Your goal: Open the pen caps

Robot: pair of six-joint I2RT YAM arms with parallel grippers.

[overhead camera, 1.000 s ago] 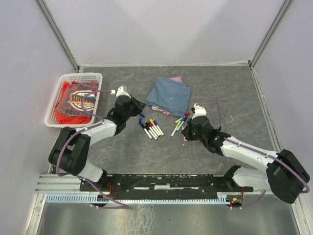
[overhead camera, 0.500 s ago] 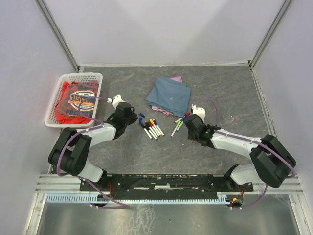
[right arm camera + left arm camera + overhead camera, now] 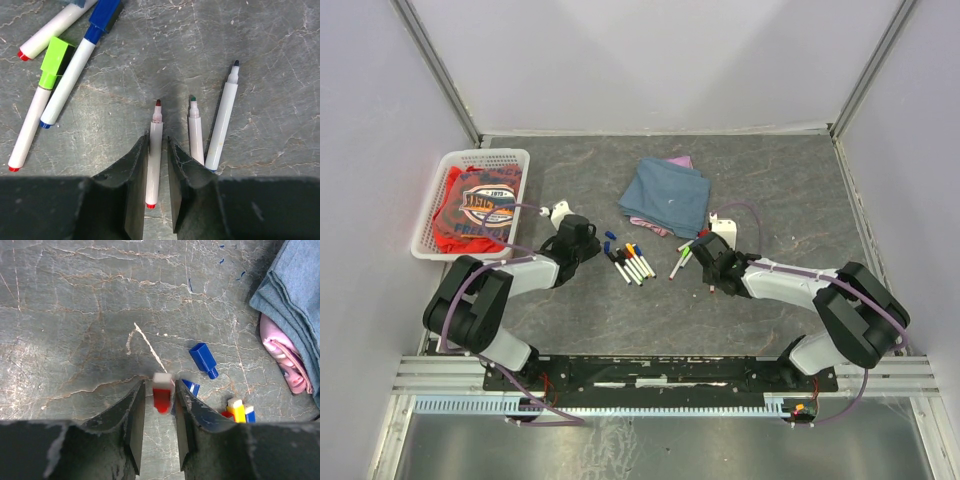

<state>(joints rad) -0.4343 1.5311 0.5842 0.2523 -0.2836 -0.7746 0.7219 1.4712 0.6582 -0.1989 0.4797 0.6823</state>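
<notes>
Left wrist view shows the left gripper (image 3: 159,405) nearly closed on a red cap (image 3: 161,391) just above the table (image 3: 75,315), with a loose blue cap (image 3: 203,359) beside it toward the folded blue cloth (image 3: 295,305). Right gripper (image 3: 155,150) is slightly open around an uncapped red-tipped pen (image 3: 154,160) lying beside two other uncapped pens (image 3: 210,130), near that cloth. Far from the cloth, a white basket (image 3: 435,195) holds a folded red garment (image 3: 475,210).

Bare table (image 3: 770,180) lies open right of the folded blue cloth (image 3: 668,195), while pens (image 3: 632,264) crowd the middle and a white basket (image 3: 433,205) blocks the left.
</notes>
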